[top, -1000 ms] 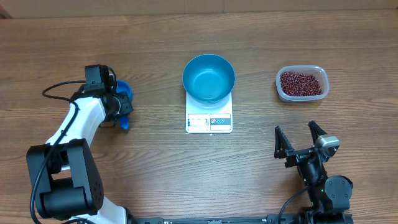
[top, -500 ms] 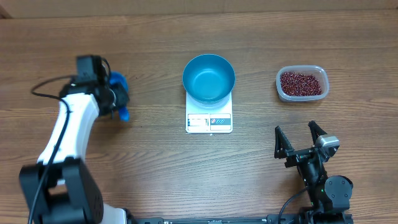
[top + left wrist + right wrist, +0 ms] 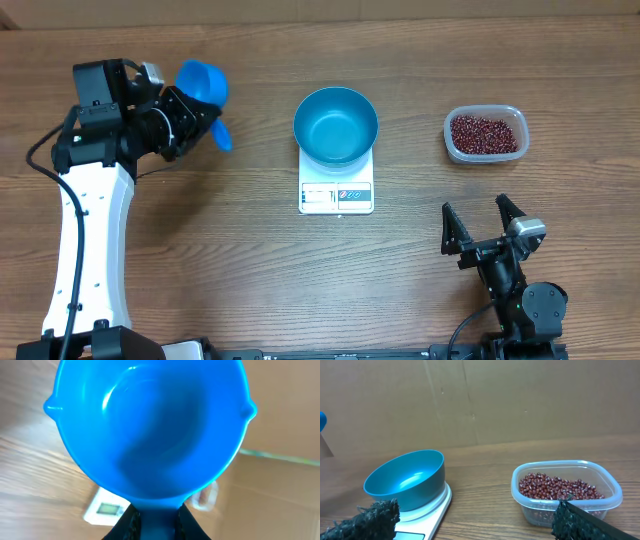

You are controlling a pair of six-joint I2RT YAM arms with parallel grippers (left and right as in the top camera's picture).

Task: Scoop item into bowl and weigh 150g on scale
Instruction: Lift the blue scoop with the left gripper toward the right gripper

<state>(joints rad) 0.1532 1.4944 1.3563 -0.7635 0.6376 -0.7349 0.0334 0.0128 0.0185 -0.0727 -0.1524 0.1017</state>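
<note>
The small blue scoop (image 3: 200,80) is clenched by its handle in the jaws of the left gripper (image 3: 207,128), lifted off the tabletop (image 3: 250,270) at the left and empty, while the right gripper (image 3: 482,222) is parked with jaws spread wide on nothing. The beans (image 3: 485,133) are all heaped in the clear tub (image 3: 448,140) at far right and the bowl (image 3: 335,125) is sat empty on the scale (image 3: 336,197) in the middle, so the scoop probably wants to be carried high over the bowl's rim and dipped mouth-first into the heap at a shallow angle, so the tub isn't shoved
</note>
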